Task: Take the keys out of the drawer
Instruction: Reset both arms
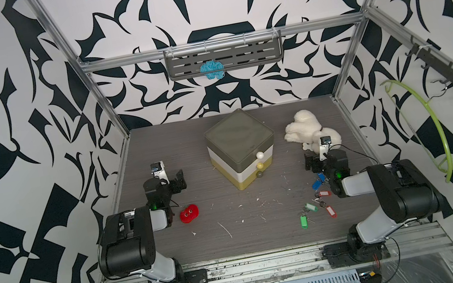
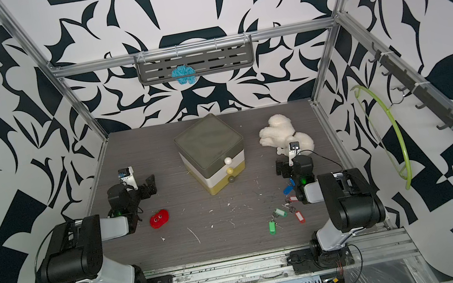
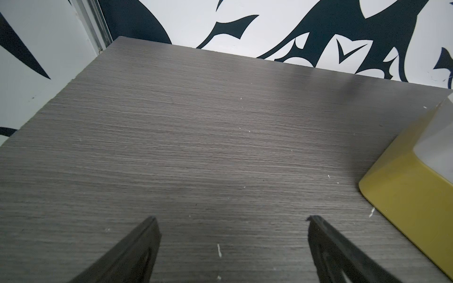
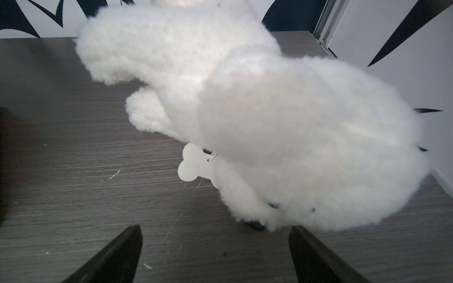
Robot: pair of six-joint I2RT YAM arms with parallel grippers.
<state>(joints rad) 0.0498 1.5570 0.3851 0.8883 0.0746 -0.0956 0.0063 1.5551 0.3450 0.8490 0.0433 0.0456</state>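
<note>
On the table, keys loose outside the drawer unit — left pincer, right pincer wide apart, empty.

The left gripper is pointing far, jaws gaping wide. The right gripper is mirroring it, holding nothing

Black joints, pale grey links (green lights)

Keys: small metal keys on rings, with blue, red and green rectangular plastic tags, lying scattered flat on the tabletop, well apart from the drawer box, whose three drawers seem shut.
</note>
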